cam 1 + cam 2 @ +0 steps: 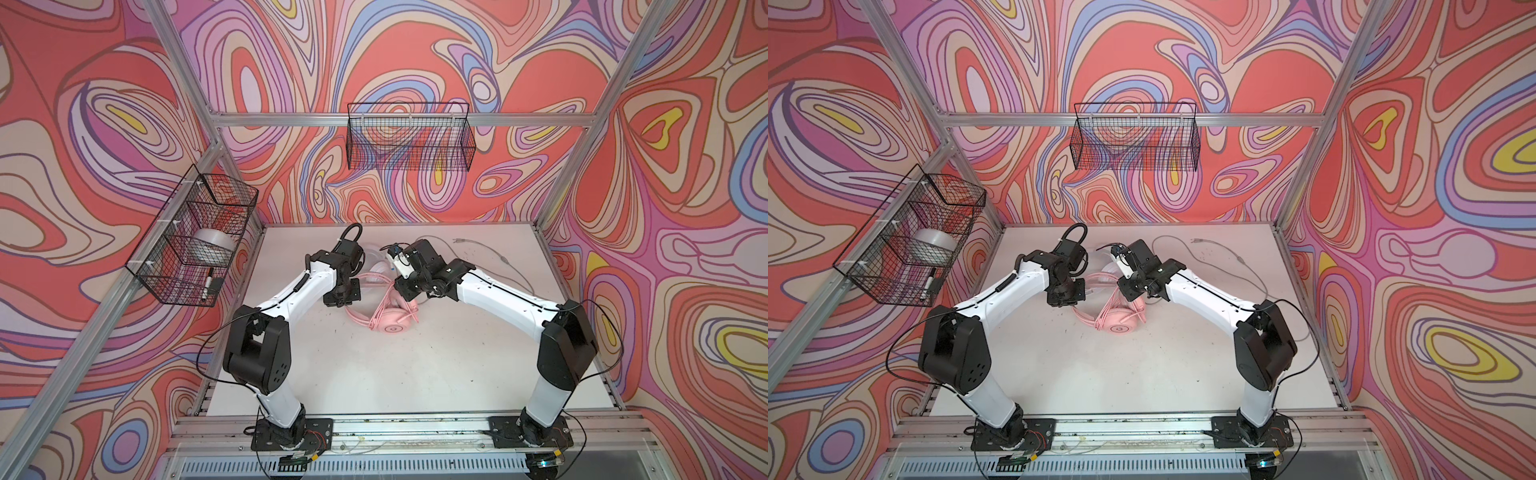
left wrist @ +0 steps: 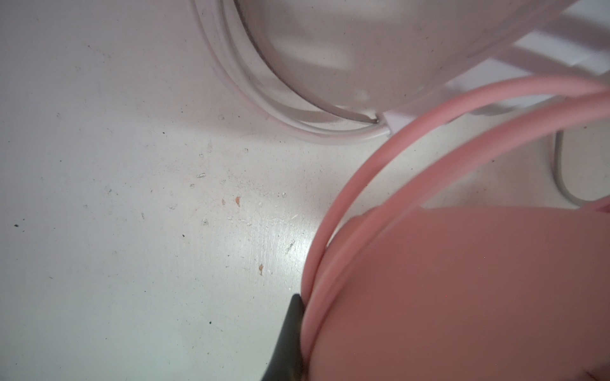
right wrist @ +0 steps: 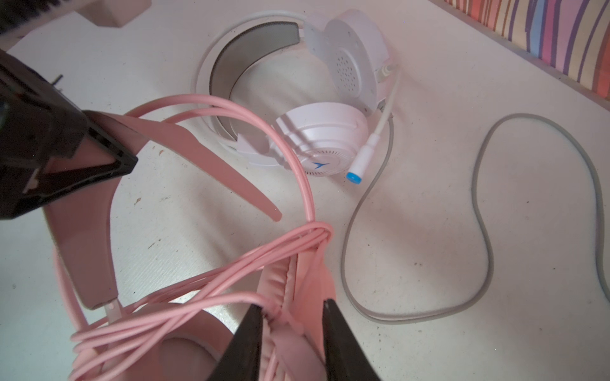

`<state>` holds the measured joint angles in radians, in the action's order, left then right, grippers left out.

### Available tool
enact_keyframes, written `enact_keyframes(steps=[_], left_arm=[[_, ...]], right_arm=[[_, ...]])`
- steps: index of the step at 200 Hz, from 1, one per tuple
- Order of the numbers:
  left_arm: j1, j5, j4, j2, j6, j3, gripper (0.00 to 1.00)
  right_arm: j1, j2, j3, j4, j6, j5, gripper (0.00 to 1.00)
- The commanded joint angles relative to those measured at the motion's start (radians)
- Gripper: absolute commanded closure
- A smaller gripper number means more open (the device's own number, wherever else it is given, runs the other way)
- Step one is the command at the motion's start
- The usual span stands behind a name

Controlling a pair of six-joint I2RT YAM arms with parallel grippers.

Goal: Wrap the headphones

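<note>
Right wrist view: I see the right gripper (image 3: 290,302) spread, its fingers straddling an ear cushion of the pink headset (image 3: 82,250) at mid-table (image 1: 415,374). The pink cable (image 3: 231,273) is bundled across the cup. The left gripper (image 1: 343,303) is pressed together on the same headset. The white headset (image 3: 323,132) lies just beyond, its grey cable (image 3: 482,198) loose.

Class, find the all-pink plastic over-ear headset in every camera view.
Both top views: pink headset at table centre.
Left wrist view: close-up earcup and pink cable.
Right wrist view: foreground, cable bundled across it.
Shared landmark: white plastic over-ear headset beside it.
</note>
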<state>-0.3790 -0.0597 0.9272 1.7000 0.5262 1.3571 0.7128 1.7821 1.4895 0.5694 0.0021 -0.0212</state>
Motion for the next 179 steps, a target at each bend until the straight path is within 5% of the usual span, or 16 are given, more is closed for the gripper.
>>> enact_keyframes(steps=[1,85,113,179], left_arm=[[0.003,0.026,0.048,0.006,-0.018,-0.009,1.00],[0.004,0.038,0.049,0.013,-0.024,-0.013,1.00],[0.004,0.049,0.047,0.018,-0.025,-0.012,1.00],[0.006,0.046,0.045,0.015,-0.017,-0.021,1.00]], right_arm=[[-0.018,-0.030,0.037,-0.023,0.015,0.043,0.65],[-0.072,0.024,0.090,0.019,0.040,-0.055,0.52],[-0.100,0.057,0.129,0.057,0.043,-0.155,0.50],[-0.124,0.032,0.121,0.018,0.065,-0.178,0.51]])
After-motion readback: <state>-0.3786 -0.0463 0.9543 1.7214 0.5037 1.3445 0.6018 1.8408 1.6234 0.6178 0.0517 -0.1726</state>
